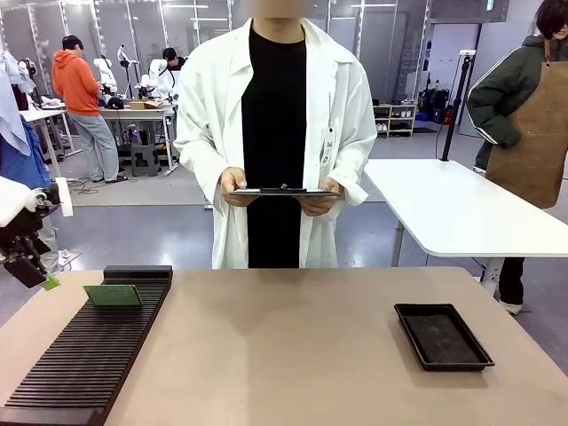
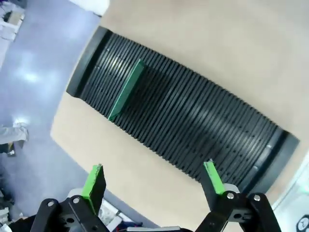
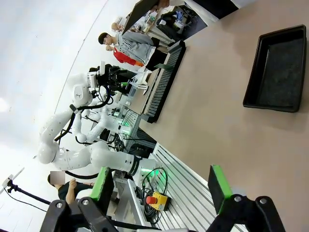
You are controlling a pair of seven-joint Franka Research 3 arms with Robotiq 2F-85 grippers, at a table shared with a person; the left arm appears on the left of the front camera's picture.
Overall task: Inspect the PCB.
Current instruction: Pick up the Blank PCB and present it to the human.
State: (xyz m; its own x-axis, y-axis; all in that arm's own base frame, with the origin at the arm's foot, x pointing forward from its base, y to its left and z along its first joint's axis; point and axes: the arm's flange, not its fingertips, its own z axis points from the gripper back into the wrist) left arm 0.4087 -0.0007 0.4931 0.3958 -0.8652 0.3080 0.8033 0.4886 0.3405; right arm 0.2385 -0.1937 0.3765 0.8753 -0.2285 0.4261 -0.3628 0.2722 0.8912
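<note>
Black and ribbed, a long slotted plastic rack (image 1: 80, 364) lies along the left side of the tan bench (image 1: 284, 355), one short end at the near edge. In a slot close to the rack's far end stands the thin green rectangular circuit board (image 1: 113, 295), on its long edge and leaning, its speckled face turned towards the near end. From the left wrist the circuit board (image 2: 126, 89) shows almost edge-on, a green strip crossing the rack (image 2: 193, 125) near one end.

The left hand (image 1: 40, 275) hangs to the left of the rack's far end, off the bench edge and apart from the rack. Its fingers are spread wide, with nothing between the green pads (image 2: 96, 176).

The right hand (image 3: 159, 173) is also spread wide and empty, well apart from the rack.

A shallow black rectangular tray (image 1: 408, 335) lies on the bench well to the right of the rack, level with its middle.

Beyond the rack's far end, across the bench, a person in a white coat holds a dark clipboard (image 1: 284, 191) flat in both hands.
</note>
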